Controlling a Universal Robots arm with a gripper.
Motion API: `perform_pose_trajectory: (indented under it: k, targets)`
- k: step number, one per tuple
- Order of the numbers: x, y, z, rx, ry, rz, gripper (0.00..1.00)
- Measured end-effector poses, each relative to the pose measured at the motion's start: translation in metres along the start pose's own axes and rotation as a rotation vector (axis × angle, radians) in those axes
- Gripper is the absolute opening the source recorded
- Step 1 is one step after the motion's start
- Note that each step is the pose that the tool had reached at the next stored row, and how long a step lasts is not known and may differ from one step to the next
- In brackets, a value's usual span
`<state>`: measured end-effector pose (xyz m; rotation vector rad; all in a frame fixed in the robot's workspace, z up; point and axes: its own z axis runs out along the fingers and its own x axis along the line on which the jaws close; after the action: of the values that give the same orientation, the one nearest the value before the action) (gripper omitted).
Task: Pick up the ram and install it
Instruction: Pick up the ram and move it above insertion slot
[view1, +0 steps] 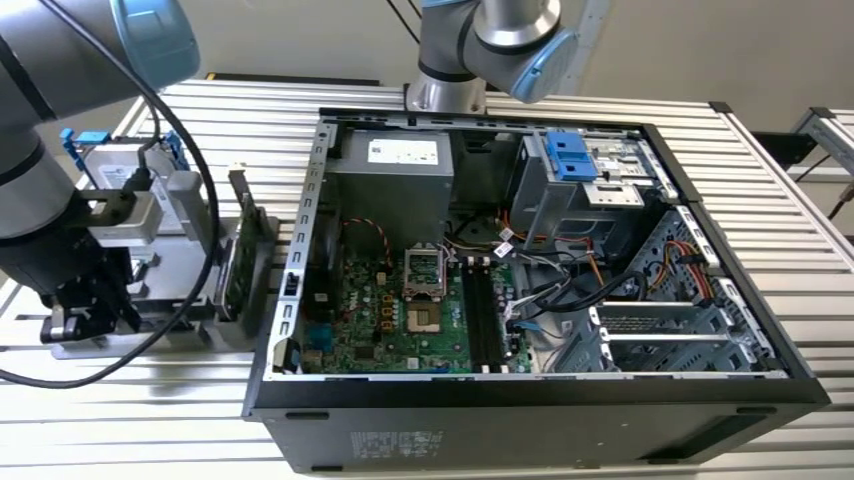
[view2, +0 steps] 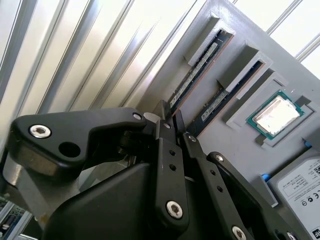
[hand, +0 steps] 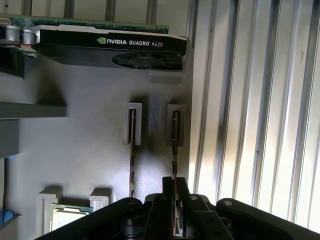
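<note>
Gripper (hand: 175, 182) sits low over the grey plastic holder block (hand: 85, 150). The block lies on the slatted metal table (view1: 774, 180) at the exterior view's left, just beside the open black PC case (view1: 534, 425).

The ram (hand: 174, 145), a long thin dark circuit-board stick w/ dark chips, is on edge over the block's outermost groove, next to the table slats. Jaws are closed on it: in both wrist views the two black fingers (hand: 167, 190) press either face near one end, gap no wider than the board. It looks lifted out of the groove, not seated, afaict.

Edge-up storage is the point, imo. It leaves both flat faces free for a pinch from above, and the raised grey cheeks at the far end keep a stick upright. A matching second stick (hand: 132, 150) stands in the next groove, parallel, w/ enough room between that the fingers clear it.

Other parts each get their own recess, so nothing crowds the grip:
- black-shrouded green graphics card (hand: 110, 47)
- square silver-lidded processor (view2: 276, 115)
- silver hard drive (view2: 302, 187)

The long black slots (view1: 483, 310) on the green motherboard (view1: 387, 320) inside the case are well apart from the gripper. They look unfilled from here, so I judge the install part not yet done.
</note>
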<state>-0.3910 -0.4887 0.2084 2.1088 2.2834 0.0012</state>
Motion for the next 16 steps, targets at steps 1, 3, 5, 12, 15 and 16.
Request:
perform_pose_trajectory:
  k: [1,3,5,12,15,16]
  targets:
    - [0.0,0.0,-0.0002,0.0,0.0,0.0,0.0]
    - [-0.0001,0.0,-0.0012,0.0003,-0.0002,0.0,0.0]
    - [-0.0001,0.0,-0.0025,0.0001,-0.0001,0.0,0.0]
    - [-0.0002,0.0002,-0.0086,0.0,0.0,0.0,0.0]
    - [-0.0002,0.0003,-0.0103,-0.0001,0.0001,0.0,0.0]
    - [-0.0003,0.0003,-0.0107,-0.0002,0.0,0.0,0.0]
